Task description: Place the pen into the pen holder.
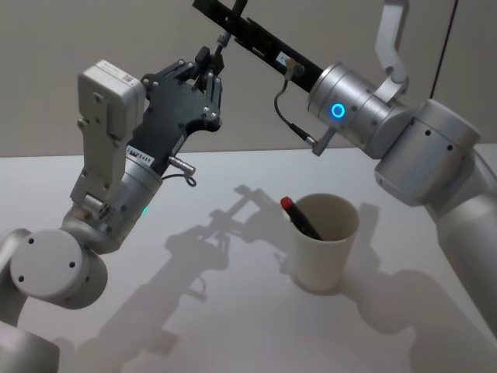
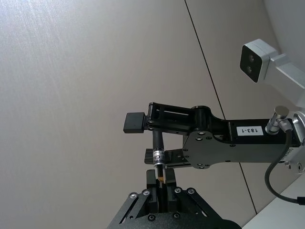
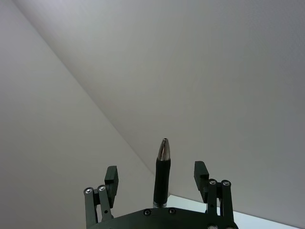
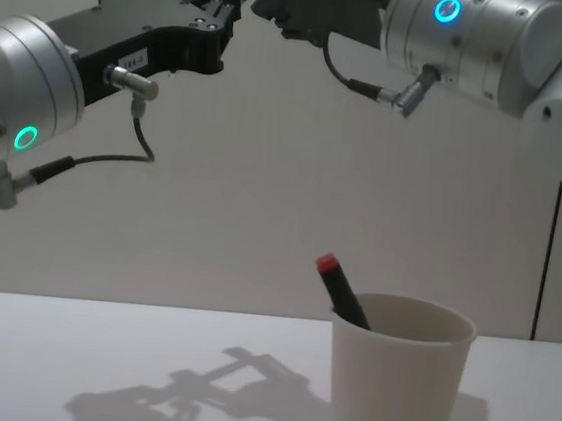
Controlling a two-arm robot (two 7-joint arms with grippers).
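The pen, a thick black marker with a red tip, leans inside the pen holder, a white paper cup on the table; in the chest view the pen sticks out over the pen holder's rim. High above the table my left gripper is shut on a slim black pen with a silver tip. My right gripper is open, its fingers apart on either side of that slim pen and not touching it. Both grippers meet well above and behind the cup.
The white table carries the arms' shadows to the left of the cup. A plain grey wall stands behind. My right arm's silver wrist hangs above the cup.
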